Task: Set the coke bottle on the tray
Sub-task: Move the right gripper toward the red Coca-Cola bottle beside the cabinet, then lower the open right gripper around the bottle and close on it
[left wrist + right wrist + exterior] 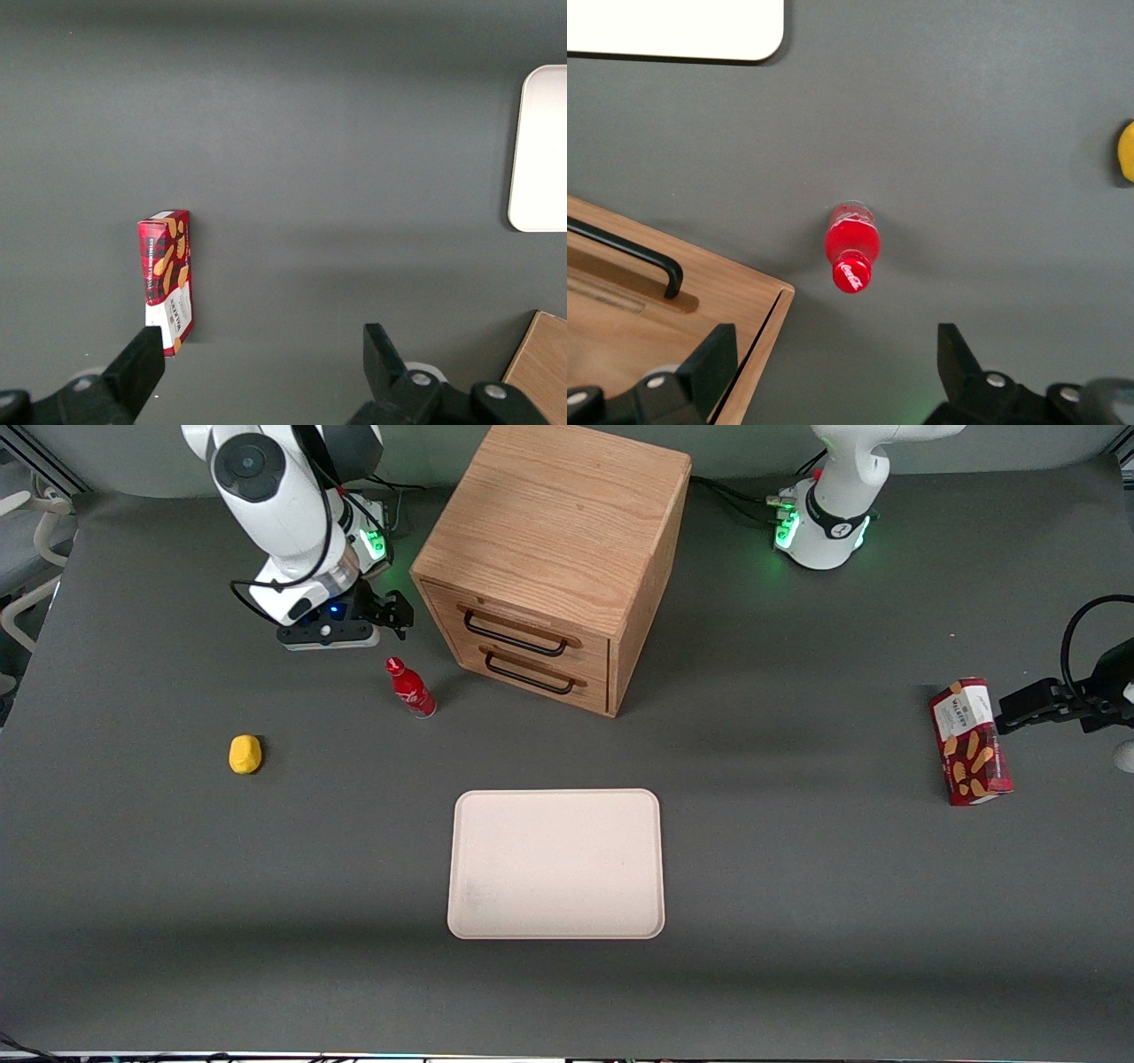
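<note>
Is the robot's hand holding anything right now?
No, nothing is held. The gripper is open and hangs high above the coke bottle, which stands upright on the table by itself, untouched.

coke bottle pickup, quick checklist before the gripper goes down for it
1. Small red coke bottle standing upright on the table, beside the wooden two-drawer cabinet: ok.
2. Right arm's gripper open, fingers spread wide: ok.
3. Gripper holds nothing: ok.
4. Gripper lined up over the bottle: ok; it hangs high above the bottle, with the bottle not between the fingers.
5. Flat cream rectangular tray bare and ready, nearer the front camera than the bottle: ok.
6. Yellow lump and red snack box lie away from the line between bottle and tray: ok.
</note>
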You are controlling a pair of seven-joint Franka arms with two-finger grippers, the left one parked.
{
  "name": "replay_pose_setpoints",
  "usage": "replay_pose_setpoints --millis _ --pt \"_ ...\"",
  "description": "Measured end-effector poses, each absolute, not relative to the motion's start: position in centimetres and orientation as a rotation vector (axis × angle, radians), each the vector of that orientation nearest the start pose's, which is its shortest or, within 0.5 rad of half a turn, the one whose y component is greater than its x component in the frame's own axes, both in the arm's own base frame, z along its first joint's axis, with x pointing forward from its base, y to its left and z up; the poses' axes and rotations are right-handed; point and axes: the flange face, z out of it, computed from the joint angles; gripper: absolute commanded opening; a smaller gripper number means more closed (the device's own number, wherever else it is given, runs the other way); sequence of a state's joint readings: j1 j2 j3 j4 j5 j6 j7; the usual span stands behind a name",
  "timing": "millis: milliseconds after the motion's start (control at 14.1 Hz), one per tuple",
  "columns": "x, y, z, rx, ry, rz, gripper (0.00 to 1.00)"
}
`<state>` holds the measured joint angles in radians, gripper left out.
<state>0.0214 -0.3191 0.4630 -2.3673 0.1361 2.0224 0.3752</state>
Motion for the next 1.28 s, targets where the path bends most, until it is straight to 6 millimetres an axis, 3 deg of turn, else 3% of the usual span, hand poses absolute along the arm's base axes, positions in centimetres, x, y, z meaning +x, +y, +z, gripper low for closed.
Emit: replay_pose_setpoints --millis 639,1065,1277 --pt "39.2 20.9 35.8 -3.151 -0.011 0.055 1.00" --pt "38.8 20.9 33.5 -3.148 -0.018 0.109 0.99" --pt "38.3 21.0 33.0 -3.152 -0.028 0.124 0.91"
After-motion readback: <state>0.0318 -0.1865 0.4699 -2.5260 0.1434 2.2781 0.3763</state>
